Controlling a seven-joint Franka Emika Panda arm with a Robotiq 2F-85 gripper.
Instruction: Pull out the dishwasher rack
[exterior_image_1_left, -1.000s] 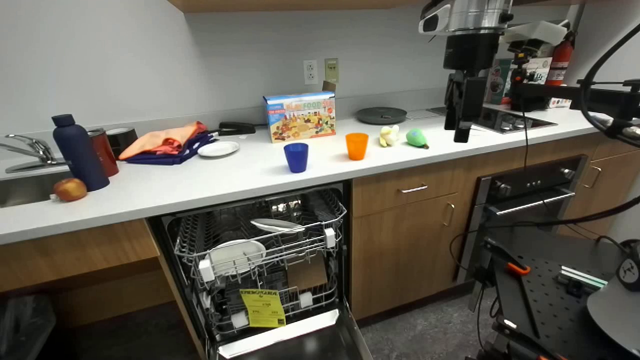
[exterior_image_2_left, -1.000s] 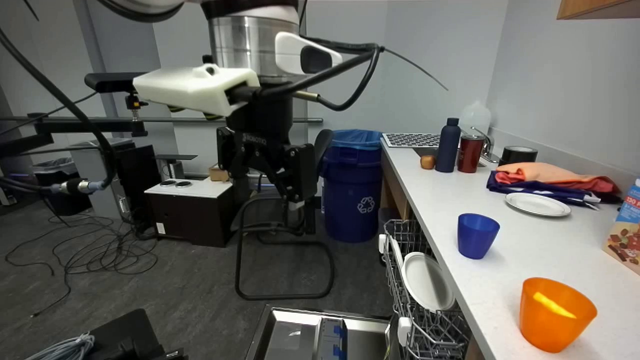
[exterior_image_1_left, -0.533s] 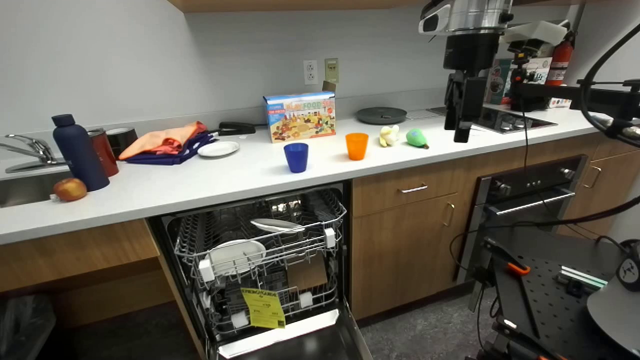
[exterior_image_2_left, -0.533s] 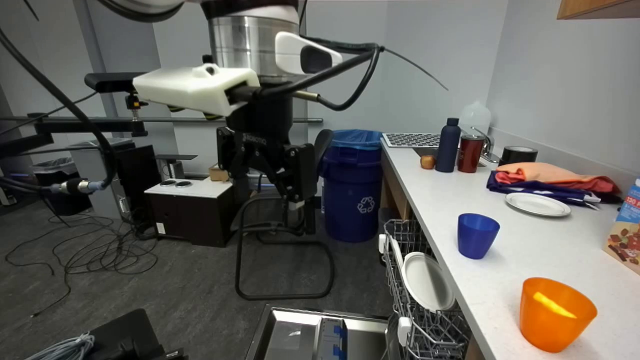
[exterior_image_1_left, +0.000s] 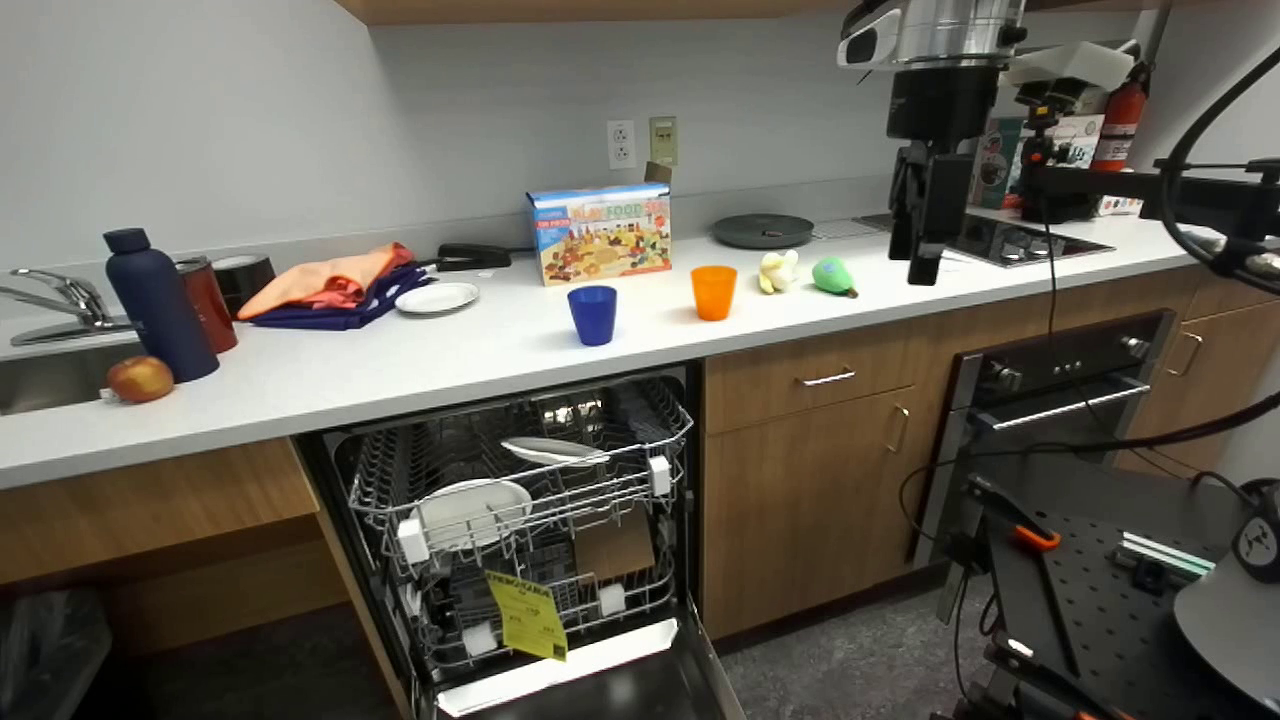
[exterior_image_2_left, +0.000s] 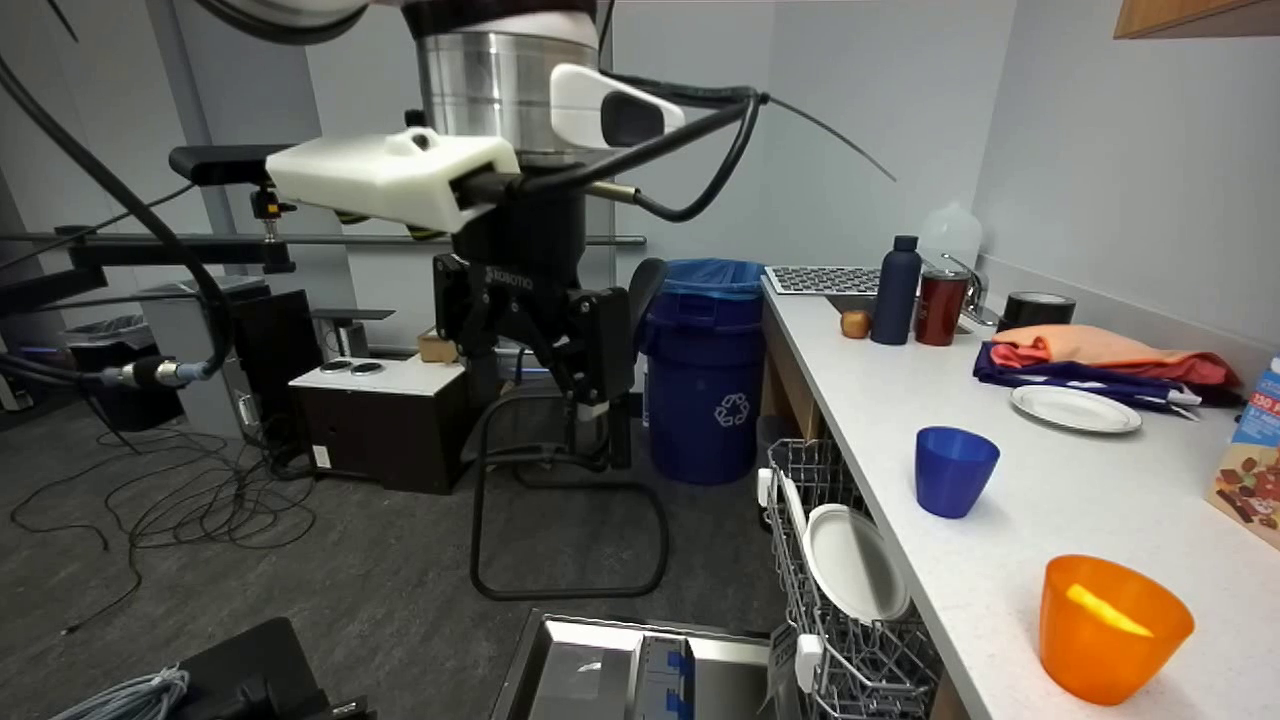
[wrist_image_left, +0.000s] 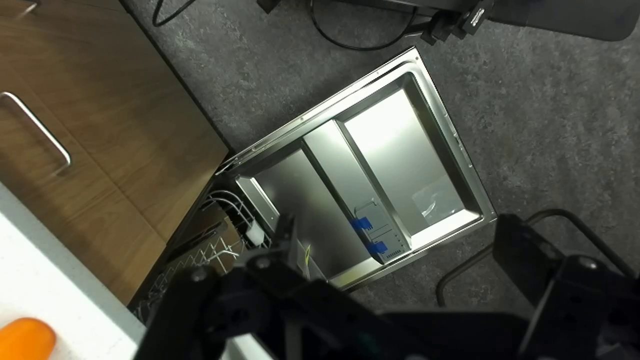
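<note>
The gripper (wrist_image_left: 397, 227) gapes wide, empty. In an exterior view, lower right, the counter (exterior_image_2_left: 865, 405) partly hides the rack (exterior_image_2_left: 800, 588); the door (exterior_image_2_left: 735, 672) lies open, bottom centre.

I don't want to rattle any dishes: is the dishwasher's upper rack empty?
No, in an exterior view white plates sit in the upper rack.

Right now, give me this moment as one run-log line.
jaws: open, empty | dishwasher door: lowered | dishwasher rack: holds white dishes, untouched by jaws | blue cup, orange cup: on counter
</note>
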